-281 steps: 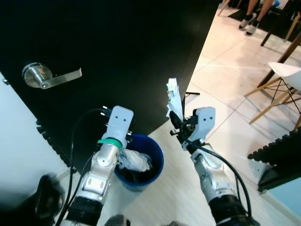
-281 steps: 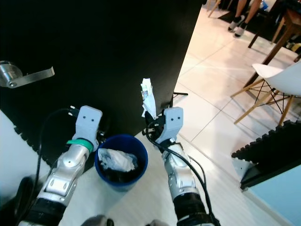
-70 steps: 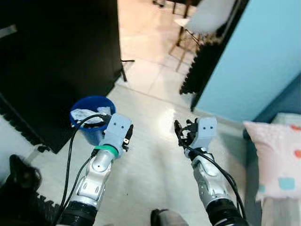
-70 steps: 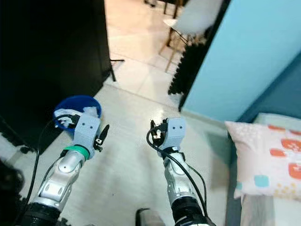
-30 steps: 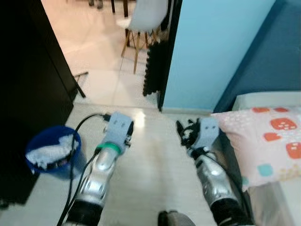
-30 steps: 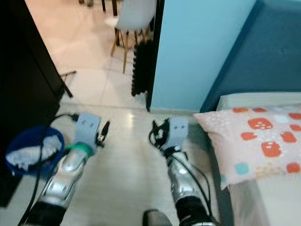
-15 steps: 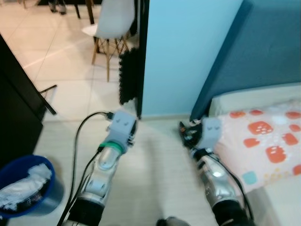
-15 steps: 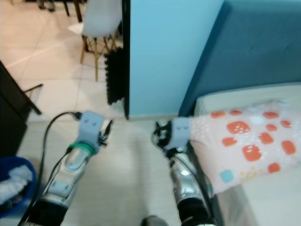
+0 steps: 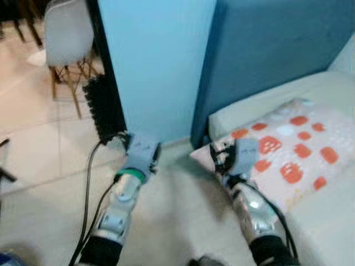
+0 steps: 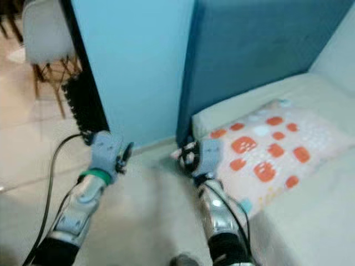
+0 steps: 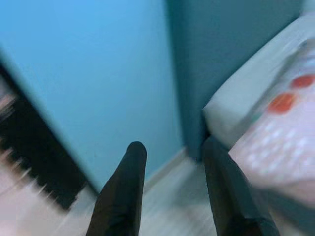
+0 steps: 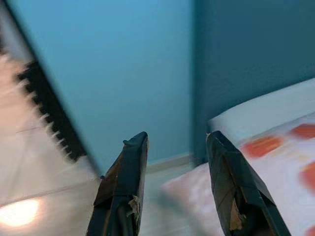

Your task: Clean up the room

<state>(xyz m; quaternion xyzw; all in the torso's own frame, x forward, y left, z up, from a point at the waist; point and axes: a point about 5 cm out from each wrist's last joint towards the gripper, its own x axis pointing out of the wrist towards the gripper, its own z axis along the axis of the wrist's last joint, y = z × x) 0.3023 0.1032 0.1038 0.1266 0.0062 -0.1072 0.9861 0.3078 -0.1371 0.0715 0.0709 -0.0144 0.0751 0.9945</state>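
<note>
Both arms are raised over the pale floor (image 9: 177, 221), and the head views are blurred. The left gripper (image 11: 172, 147) has its jaws open and empty, facing the light blue wall (image 9: 161, 61). The right gripper (image 12: 174, 142) also has open, empty jaws, just beside the corner of the pillow (image 9: 288, 149). The pillow, white with orange spots, lies at the bed's (image 9: 321, 221) edge below the dark blue headboard (image 9: 277, 44). A white chair (image 9: 66, 33) stands beyond the wall.
</note>
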